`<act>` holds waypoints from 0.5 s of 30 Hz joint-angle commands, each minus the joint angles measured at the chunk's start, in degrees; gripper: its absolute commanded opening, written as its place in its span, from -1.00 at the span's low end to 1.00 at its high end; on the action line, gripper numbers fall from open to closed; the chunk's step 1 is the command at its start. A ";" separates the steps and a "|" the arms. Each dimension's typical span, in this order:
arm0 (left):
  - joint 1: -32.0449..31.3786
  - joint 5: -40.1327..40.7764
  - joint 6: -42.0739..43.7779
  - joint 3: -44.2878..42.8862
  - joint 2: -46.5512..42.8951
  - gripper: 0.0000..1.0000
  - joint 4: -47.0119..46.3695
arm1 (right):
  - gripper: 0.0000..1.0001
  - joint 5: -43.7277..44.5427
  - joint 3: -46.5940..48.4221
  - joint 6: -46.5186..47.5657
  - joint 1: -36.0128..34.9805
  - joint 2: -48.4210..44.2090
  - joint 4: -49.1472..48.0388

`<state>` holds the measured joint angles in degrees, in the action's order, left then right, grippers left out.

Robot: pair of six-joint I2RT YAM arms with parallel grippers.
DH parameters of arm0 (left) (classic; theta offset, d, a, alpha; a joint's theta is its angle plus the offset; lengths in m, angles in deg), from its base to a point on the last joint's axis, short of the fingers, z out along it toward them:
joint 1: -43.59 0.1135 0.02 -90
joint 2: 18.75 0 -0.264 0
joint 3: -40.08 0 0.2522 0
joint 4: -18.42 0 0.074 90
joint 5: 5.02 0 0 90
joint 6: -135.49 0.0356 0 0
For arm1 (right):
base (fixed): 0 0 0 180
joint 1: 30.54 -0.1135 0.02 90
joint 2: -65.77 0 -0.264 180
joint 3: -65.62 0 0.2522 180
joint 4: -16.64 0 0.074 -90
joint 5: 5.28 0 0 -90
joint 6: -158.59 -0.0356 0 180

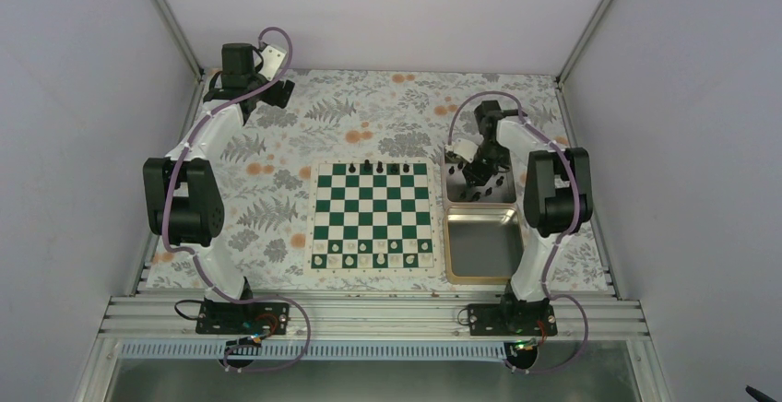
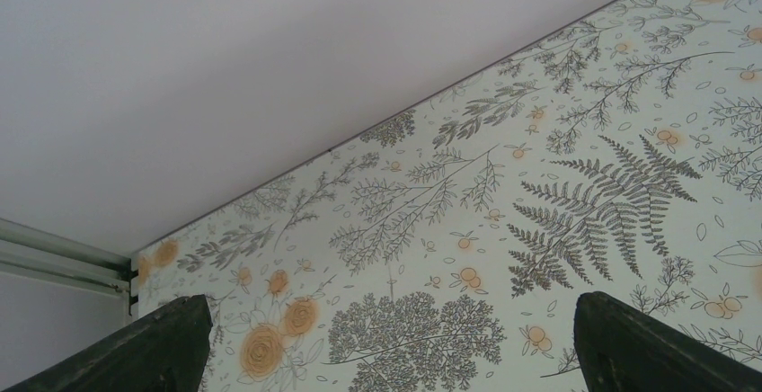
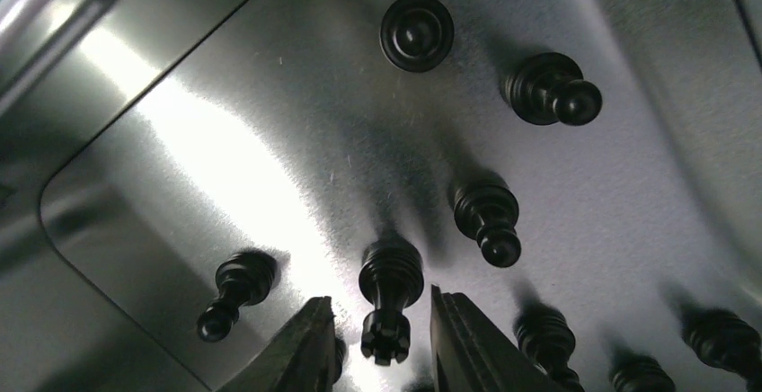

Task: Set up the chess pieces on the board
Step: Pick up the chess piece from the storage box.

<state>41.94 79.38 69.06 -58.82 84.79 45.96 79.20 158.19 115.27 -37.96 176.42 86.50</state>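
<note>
The green and white board (image 1: 373, 216) lies mid-table. Several black pieces (image 1: 380, 167) stand on its far row; small white pieces line its near rows. My right gripper (image 1: 478, 181) is down in the far metal tin (image 1: 454, 192). In the right wrist view its fingers (image 3: 463, 343) straddle a black rook (image 3: 389, 298) standing in the tin, with gaps on both sides; the jaws are open. Several other black pieces (image 3: 486, 218) stand around it. My left gripper (image 1: 277, 90) is open and empty over the far left corner; its fingertips (image 2: 175, 343) show over the patterned cloth.
A second metal tin (image 1: 481, 245) with a brass-coloured rim sits right of the board, nearer to me. Enclosure walls surround the table. The floral cloth (image 2: 467, 230) covers the table.
</note>
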 commanded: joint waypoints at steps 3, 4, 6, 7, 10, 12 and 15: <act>0.06 -0.28 0.51 0.26 -1.68 1.00 -1.31 | -0.50 -0.99 -0.73 -0.86 0.12 1.33 -1.61; 0.06 -0.33 0.52 0.25 -1.70 1.00 -1.35 | -0.54 -1.10 -0.67 -0.88 0.12 1.17 -1.85; 0.07 -0.37 0.47 0.29 -1.69 1.00 -1.28 | -0.63 -1.49 -0.37 -0.88 0.05 0.92 -1.84; 0.07 -0.45 0.50 0.24 -1.65 1.00 -1.22 | -0.66 -1.40 -0.33 -0.88 0.07 0.63 -1.73; 0.07 -0.37 0.51 0.27 -1.79 1.00 -1.20 | -0.73 -0.45 0.06 -1.02 0.13 -0.13 -0.96; 0.07 -0.36 0.51 0.31 -1.77 1.00 -1.27 | -0.75 0.03 1.11 -1.05 0.12 -0.69 0.31; 0.07 -0.41 0.51 0.38 -1.86 1.00 -1.21 | -0.77 0.95 3.74 -1.04 -0.33 -1.57 2.97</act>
<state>41.94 79.38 69.06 -58.82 84.79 45.96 79.35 158.54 114.55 -37.96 177.25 86.37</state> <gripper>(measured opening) 0.999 0.127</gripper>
